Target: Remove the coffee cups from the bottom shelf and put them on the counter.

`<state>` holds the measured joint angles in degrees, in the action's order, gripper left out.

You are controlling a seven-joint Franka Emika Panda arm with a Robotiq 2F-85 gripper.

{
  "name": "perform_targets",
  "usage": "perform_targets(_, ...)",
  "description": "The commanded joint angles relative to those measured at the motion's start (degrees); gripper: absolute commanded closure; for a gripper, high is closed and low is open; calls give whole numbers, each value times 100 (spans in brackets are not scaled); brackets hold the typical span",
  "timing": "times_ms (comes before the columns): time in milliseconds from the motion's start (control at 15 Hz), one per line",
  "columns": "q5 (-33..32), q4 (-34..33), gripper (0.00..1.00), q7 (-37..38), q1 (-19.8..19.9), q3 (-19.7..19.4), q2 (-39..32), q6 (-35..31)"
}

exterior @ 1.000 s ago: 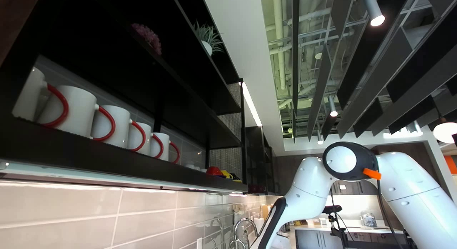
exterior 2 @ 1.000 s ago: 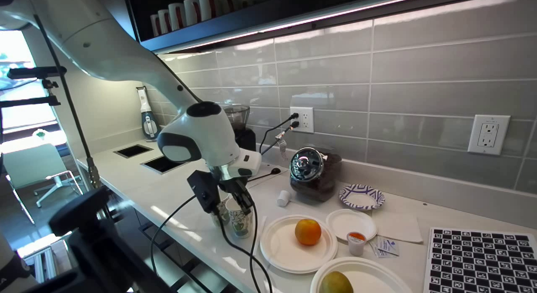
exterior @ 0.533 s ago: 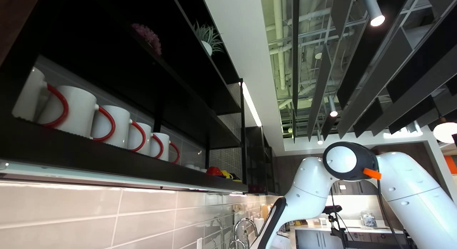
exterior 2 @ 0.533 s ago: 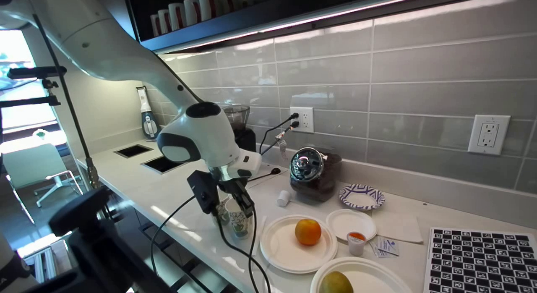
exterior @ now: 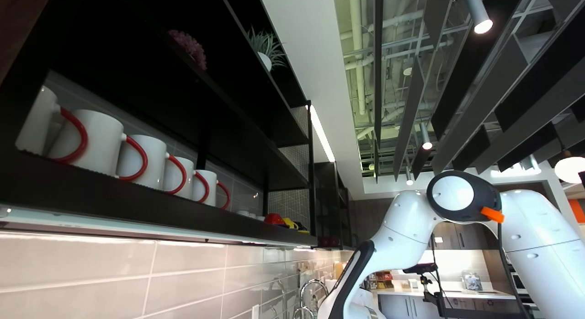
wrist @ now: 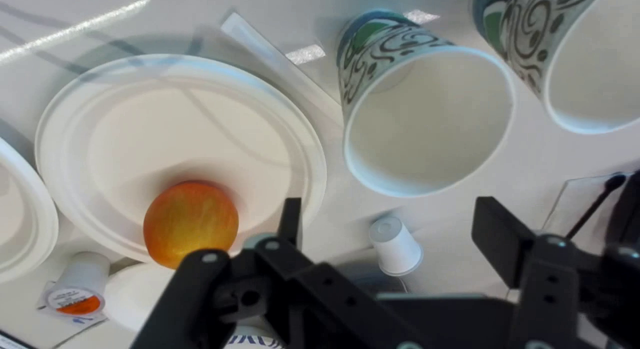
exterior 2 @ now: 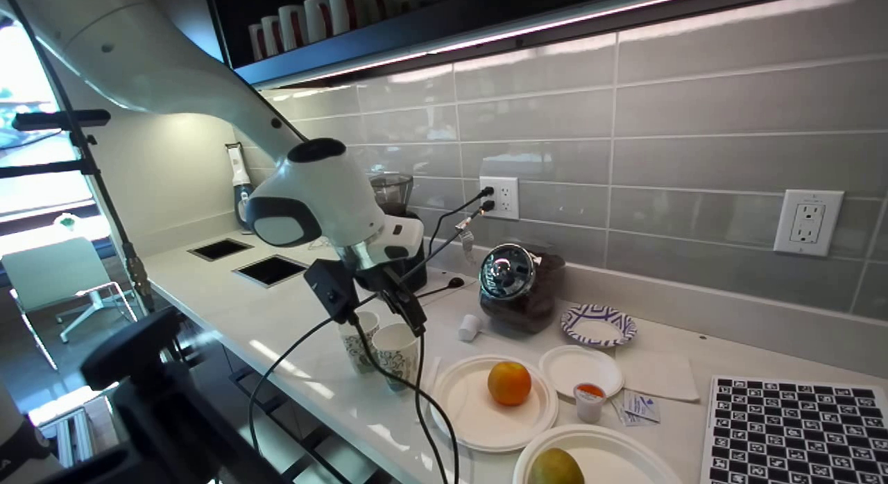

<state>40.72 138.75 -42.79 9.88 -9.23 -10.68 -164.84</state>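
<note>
Two pale paper cups with a green-teal scroll pattern stand upright on the counter (exterior 2: pixel 305 317). The nearer cup (exterior 2: pixel 400 349) shows its open mouth in the wrist view (wrist: pixel 430 124), and the other cup (wrist: pixel 595 64) is beside it at the upper right. My gripper (wrist: pixel 387 209) is open, jaws wide apart, with nothing held. It hangs above the counter, close to the nearer cup's rim and apart from it. Above runs the bottom shelf (exterior: pixel 137 202), seen in both exterior views, carrying a row of white mugs (exterior: pixel 93 140) with red handles; no patterned cup shows there.
A plate (wrist: pixel 125 124) with an orange-red fruit (wrist: pixel 191 224) lies beside the cups. A small white pod (wrist: pixel 397 246) shows below the gap between the fingers. A dark jar (exterior 2: pixel 534 304) stands near the wall. Black cables (exterior 2: pixel 423 394) hang from the arm past the cups.
The arm and gripper have risen and drawn away from the cups, whose rims now show uncovered in an exterior view. Both cups stay standing where they were.
</note>
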Motion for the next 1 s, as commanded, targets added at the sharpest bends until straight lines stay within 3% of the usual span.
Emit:
perform_targets(0, -964, 487, 0, 415, -248, -241, 685, 260)
perform_targets(267, -2219, 665, 0, 1101, -333, -327, 1119, 813)
perform_targets(400, -2692, 667, 0, 1513, -169, -129, 1304, 1113)
perform_targets(733, -2976, 609, 0, 1937, -258, -18, 1613, 1754)
perform_targets(933, -2765, 507, 0, 1702, -266, -50, 1394, 1550)
